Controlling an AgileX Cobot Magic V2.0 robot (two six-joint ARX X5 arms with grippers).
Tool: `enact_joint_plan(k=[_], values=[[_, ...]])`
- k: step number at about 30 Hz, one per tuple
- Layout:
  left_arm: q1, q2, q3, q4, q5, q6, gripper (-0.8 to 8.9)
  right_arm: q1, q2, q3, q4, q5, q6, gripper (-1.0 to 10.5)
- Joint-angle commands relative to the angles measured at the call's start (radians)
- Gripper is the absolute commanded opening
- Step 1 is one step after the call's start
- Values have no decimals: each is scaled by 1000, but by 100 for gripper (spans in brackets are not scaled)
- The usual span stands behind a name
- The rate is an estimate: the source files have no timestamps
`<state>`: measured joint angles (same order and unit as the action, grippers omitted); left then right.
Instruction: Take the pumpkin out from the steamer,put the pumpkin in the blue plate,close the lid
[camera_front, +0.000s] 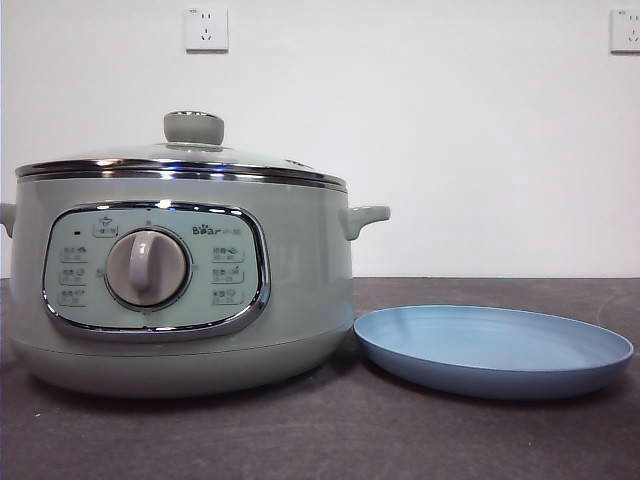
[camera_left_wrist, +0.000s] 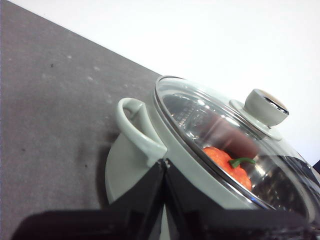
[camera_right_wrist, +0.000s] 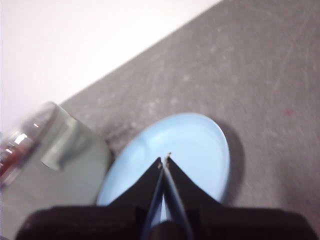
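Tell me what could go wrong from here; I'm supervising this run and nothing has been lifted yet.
1. The glass, chrome-rimmed lid sits on the sage-green steamer pot; its stubby green knob is small and rounded, so closed fingers might slip off it.
2. The small orange ribbed pumpkin lies deep inside, so a gripper could hit the chrome rim.
3. The shallow light-blue plate lies close beside the pot; a set-down lid may knock it.
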<state>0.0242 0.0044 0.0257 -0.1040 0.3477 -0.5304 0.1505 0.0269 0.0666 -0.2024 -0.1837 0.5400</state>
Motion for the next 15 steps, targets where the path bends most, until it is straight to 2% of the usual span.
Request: enact_joint_plan(k=[1,4,8,12,15], values=[[3,-2,48,-31,-6,-15,-6,1,2,56,13,-1,8,-9],[3,16,115,-69,-7,7,-6,1,14,113,11,2,6,-9],[3,80,217,-103,-8,49,-6,1,62,194,6,3,-31,-9],[3,190,327,-119,-7,76,-6,1,147,294,-9,5,-91,-9],[3,285,416,-119,1,126,-6,1,232,377,-16,5,-151,-9]])
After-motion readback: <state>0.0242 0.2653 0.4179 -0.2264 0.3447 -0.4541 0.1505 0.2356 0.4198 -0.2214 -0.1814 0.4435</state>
